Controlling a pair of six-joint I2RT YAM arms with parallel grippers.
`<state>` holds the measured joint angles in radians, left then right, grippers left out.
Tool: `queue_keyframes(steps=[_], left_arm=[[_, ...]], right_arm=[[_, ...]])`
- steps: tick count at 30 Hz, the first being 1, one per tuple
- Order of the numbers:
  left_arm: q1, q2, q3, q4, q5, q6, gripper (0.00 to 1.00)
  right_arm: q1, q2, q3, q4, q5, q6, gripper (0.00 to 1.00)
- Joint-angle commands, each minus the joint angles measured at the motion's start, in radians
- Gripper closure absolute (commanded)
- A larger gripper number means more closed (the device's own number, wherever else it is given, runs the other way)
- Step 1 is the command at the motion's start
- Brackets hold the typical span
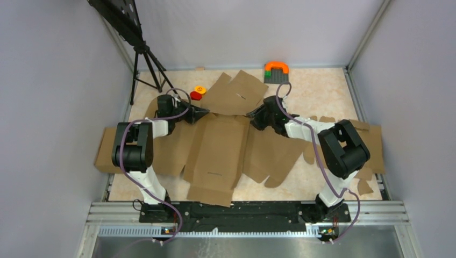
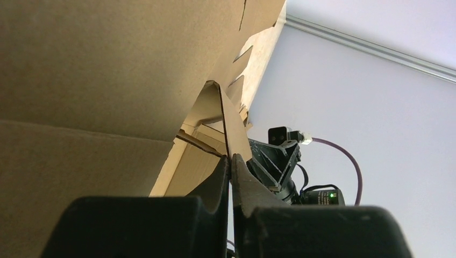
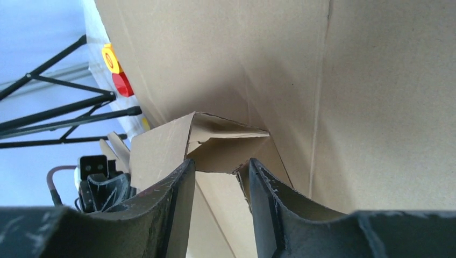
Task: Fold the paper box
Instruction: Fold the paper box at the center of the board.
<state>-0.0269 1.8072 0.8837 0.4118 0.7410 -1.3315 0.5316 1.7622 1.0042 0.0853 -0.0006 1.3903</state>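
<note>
Top external: paper box (image 1: 215, 148) lay at the centre of the surface (image 1: 322, 91), far panel half raised. Jaws of left gripper (image 1: 200, 113) clamped its flap; jaws of right gripper (image 1: 253, 115) stood apart, straddling a folded corner. Next, probably: right grips, then creases.

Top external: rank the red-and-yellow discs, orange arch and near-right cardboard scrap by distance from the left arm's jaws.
1. red-and-yellow discs: back left, nearest.
2. orange arch: back, right of centre.
3. cardboard scrap: near right edge, farthest.
</note>
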Motion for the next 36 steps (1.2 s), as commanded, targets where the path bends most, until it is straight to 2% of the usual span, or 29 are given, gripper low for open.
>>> queue_keyframes(steps=[1,6,9,10,12,13,17,22,24,26,29,32,36], left_arm=[[-0.002,-0.012,0.005,0.053,0.024,0.005,1.0],[-0.002,-0.011,-0.002,0.055,0.019,0.005,1.0],[-0.002,-0.009,-0.004,0.063,0.021,0.004,1.0],[-0.002,-0.009,-0.005,0.063,0.021,0.004,1.0],[-0.003,-0.008,-0.005,0.064,0.021,0.003,1.0],[-0.002,-0.008,-0.005,0.065,0.022,0.003,1.0],[-0.003,-0.008,-0.008,0.068,0.022,0.002,1.0],[-0.002,-0.01,-0.01,0.071,0.023,0.0,1.0],[-0.002,-0.009,-0.011,0.073,0.021,0.0,1.0],[-0.002,-0.009,-0.012,0.075,0.02,-0.002,1.0],[-0.002,-0.008,-0.011,0.078,0.023,-0.003,1.0],[-0.002,-0.008,-0.007,0.079,0.023,-0.005,1.0],[-0.002,-0.006,-0.005,0.08,0.025,-0.007,1.0]], right_arm=[[0.024,-0.025,0.017,0.016,0.057,0.079,0.58],[0.024,-0.028,0.017,-0.006,0.054,0.127,0.36],[0.025,-0.029,0.001,0.014,0.043,0.158,0.33],[0.024,-0.027,-0.008,0.031,0.041,0.165,0.4],[0.025,-0.029,-0.014,0.046,0.044,0.17,0.73],[0.026,-0.027,-0.009,0.043,0.046,0.164,0.78],[0.032,-0.026,0.007,0.019,0.046,0.164,0.78],[0.036,-0.046,-0.021,0.025,0.069,0.205,0.62],[0.037,-0.054,-0.041,0.046,0.076,0.235,0.6],[0.04,-0.055,-0.051,0.062,0.085,0.259,0.63],[0.05,-0.052,-0.04,0.074,0.098,0.255,0.76],[0.054,-0.031,-0.008,0.065,0.077,0.221,0.83],[0.061,-0.029,-0.015,0.078,0.079,0.187,0.85]])
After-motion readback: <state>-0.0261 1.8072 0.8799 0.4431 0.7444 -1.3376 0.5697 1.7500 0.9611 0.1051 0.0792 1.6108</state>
